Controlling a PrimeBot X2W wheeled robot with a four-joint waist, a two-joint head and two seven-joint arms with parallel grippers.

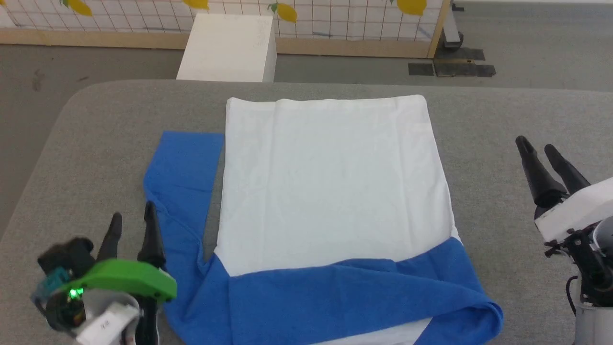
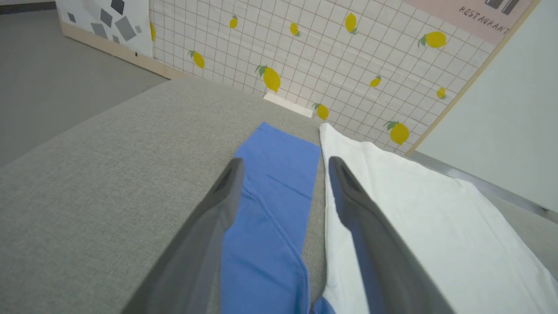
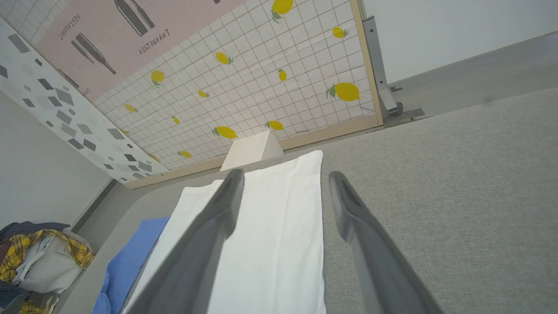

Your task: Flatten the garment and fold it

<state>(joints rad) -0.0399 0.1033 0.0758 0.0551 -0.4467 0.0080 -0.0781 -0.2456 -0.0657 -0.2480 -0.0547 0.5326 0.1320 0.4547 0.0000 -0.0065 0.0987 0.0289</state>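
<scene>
The garment [image 1: 330, 182] lies spread on the grey table [image 1: 503, 115], white body toward the far side, blue shoulder band [image 1: 345, 297] near me. Its right sleeve is folded across the band; the left blue sleeve [image 1: 184, 167] stretches out flat along the body's left side. My left gripper [image 1: 133, 221] hovers open at the lower left, just beside that sleeve, which shows between its fingers in the left wrist view as the sleeve [image 2: 270, 187]. My right gripper [image 1: 537, 147] stands open off the garment's right edge, over bare table; its wrist view shows the white body [image 3: 270, 244].
A rigid white box [image 1: 229, 47] stands on the floor beyond the table's far edge, before a lemon-patterned partition [image 1: 335, 14]. A heap of other clothes [image 3: 35, 257] lies on the floor to the left. Bare table surrounds the garment on both sides.
</scene>
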